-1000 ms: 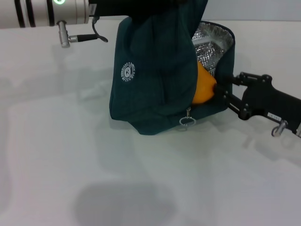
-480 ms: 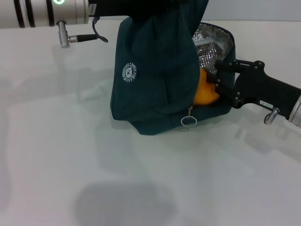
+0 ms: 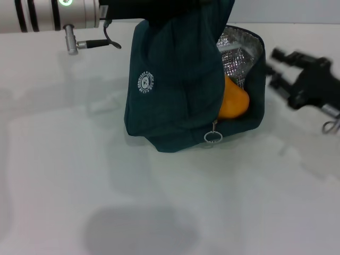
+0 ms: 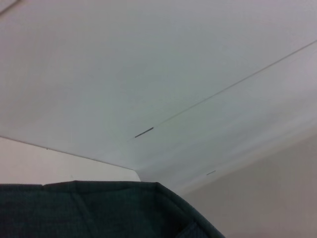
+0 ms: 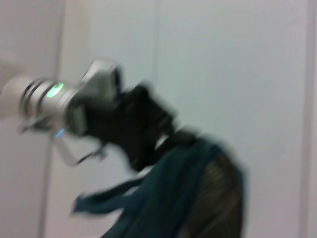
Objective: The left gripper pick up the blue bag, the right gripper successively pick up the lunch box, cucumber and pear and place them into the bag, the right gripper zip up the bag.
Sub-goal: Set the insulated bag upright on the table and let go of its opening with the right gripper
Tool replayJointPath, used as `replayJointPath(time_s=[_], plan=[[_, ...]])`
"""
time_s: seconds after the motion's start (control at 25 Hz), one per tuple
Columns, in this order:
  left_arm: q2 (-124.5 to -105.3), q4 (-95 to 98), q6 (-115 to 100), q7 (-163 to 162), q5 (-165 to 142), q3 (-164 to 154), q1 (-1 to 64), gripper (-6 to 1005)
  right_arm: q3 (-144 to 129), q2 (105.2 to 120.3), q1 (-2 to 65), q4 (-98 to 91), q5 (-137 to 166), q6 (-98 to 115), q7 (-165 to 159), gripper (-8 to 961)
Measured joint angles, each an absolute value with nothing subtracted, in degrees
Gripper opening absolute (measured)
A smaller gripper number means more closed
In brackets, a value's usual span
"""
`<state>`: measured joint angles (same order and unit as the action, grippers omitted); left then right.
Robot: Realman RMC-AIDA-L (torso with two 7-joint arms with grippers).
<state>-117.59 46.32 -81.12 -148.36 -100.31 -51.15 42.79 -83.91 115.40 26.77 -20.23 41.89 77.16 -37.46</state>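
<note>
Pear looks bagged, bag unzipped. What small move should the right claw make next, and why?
Probably bring the right claw down to the zipper ring pull. The pear sits inside the blue bag, whose foil-lined mouth gapes open, and the claw is beside it, holding nothing.

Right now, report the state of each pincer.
Left pincer: holds up the dark teal fabric bag by its top.
Right pincer: beside the bag's open side, holding nothing; partly open.

White table (image 3: 106, 202): smooth, glossy surface spanning the whole scene; faint reflections on the left, soft dark shadow near centre.
</note>
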Motion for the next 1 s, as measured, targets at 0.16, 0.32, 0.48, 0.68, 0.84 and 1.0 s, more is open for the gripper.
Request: replayJointPath(time_s=[0.16,0.32,0.48,0.68,0.84,1.0], plan=[[-117.59,46.3,-81.1,-148.4,-100.3,-51.2,42.8,69,-79.3,115.90,25.5,-19.4,36.7,78.4,-40.4,350],[-117.61,46.3,-81.2,-148.4,-100.3,-51.2,42.8,69,-78.9,115.72,25.7,-18.6,32.1,74.5,-46.0,351],[-117.67,46.3,-81.2,-148.3,-100.3,-51.2,42.8,69,-79.3,115.61,27.1,-18.6,32.1,68.9,-51.1,392],[-117.68,46.3,-81.2,-148.2,-100.3,-51.2,42.7,69,-82.4,115.64,30.0,-18.8,32.6,62.1,-57.1,567],[-117.66,45.8,-81.2,-148.0,-100.3,-51.4,42.7,69,-85.8,115.74,32.4,-18.6,32.6,57.9,-59.4,604],[-117.67,45.8,-81.3,-148.0,-100.3,-51.5,42.7,69,-87.6,115.94,33.4,-18.6,32.6,57.0,-59.6,641]])
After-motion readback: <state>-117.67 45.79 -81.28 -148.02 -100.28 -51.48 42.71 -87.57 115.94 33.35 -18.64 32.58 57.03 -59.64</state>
